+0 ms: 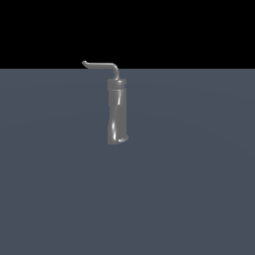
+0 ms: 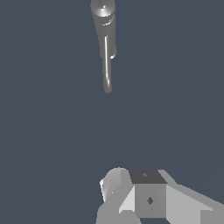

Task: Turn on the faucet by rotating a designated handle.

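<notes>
Item one, taking the faucet as our landmark and reading the exterior view from left to right: we log first the handle, a thin grey rod whose small upturned tip sits furthest to the exterior view's left of the faucet, running level toward the column and bending down into its top. Item two: the faucet itself, a glossy dark grey column, slightly waisted, with a collar near its top, standing upright on the plain grey floor. To the right of the faucet in that view we record only bare floor; no arm or gripper appears there. Item three, from the wrist view: we see the faucet end-on from above and the handle as a slim bright line reaching out from it, with the gripper well apart from both, a wide stretch of floor between. Of the gripper we see only pale blocky parts and one rounded finger at the picture's edge; we cannot tell whether its jaws stand wide or narrow, and nothing appears held. Progress, as we judge it: no contact with the handle, rotation not begun. Remaining: approach, engage the rod beside its tip, and swing it about the faucet.
</notes>
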### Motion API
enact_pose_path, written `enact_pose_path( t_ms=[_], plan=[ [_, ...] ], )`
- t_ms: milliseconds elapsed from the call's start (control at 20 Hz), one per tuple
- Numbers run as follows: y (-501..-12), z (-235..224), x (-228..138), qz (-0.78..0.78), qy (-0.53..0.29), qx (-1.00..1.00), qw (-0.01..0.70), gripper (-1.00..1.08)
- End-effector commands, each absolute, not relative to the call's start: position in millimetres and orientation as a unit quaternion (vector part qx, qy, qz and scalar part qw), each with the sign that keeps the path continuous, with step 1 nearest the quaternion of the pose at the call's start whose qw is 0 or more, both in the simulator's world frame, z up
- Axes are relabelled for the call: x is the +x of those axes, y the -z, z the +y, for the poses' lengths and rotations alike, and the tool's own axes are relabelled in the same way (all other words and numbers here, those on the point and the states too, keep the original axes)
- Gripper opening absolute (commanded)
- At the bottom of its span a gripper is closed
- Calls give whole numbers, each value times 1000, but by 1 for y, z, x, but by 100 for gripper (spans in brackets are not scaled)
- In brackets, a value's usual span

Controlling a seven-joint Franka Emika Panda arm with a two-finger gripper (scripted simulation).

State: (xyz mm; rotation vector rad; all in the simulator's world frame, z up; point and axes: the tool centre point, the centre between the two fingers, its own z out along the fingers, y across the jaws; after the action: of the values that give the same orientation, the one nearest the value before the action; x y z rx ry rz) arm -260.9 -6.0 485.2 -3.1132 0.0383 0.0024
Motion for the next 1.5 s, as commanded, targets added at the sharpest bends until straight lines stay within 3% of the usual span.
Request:
enact_pose_path(
  t_ms=[0, 850, 1450],
  plan=[
    [-485, -6, -261, 12, -1, -1000, 14, -100],
    [-491, -25, -253, 27, 10, -999, 14, -100],
    [-493, -18, -211, 99, 2, -994, 41, -100]
  ],
)
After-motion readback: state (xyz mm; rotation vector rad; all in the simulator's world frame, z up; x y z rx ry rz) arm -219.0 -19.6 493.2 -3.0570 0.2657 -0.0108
